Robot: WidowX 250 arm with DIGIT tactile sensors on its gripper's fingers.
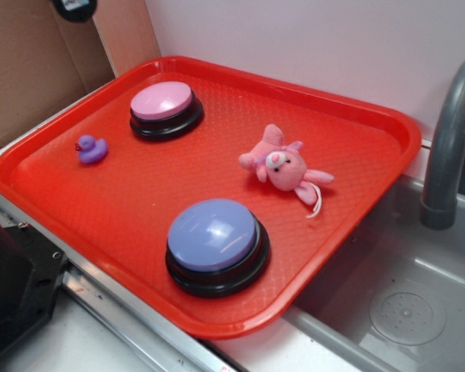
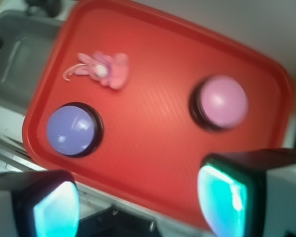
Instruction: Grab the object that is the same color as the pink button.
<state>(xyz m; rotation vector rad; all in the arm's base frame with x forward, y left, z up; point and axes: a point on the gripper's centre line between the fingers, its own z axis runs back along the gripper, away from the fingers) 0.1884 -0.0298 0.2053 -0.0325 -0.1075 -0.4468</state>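
Observation:
The small pink plush animal (image 1: 283, 165) lies on the red tray (image 1: 77, 201), right of centre, its white string tail towards the sink; it also shows in the wrist view (image 2: 107, 69) at the upper left. The pink button (image 1: 164, 106) stands at the tray's back left, and in the wrist view (image 2: 222, 101) at the right. My gripper (image 2: 138, 207) shows only in the wrist view: its teal pads (image 2: 222, 200) stand wide apart and empty, high above the table, far from the plush.
A bluish-lavender button (image 1: 215, 242) (image 2: 71, 130) stands at the tray's front. A tiny purple duck (image 1: 91, 149) sits at the tray's left. A grey sink (image 1: 403, 310) with a faucet (image 1: 449, 139) lies right of the tray. Cardboard (image 1: 31, 62) stands behind on the left.

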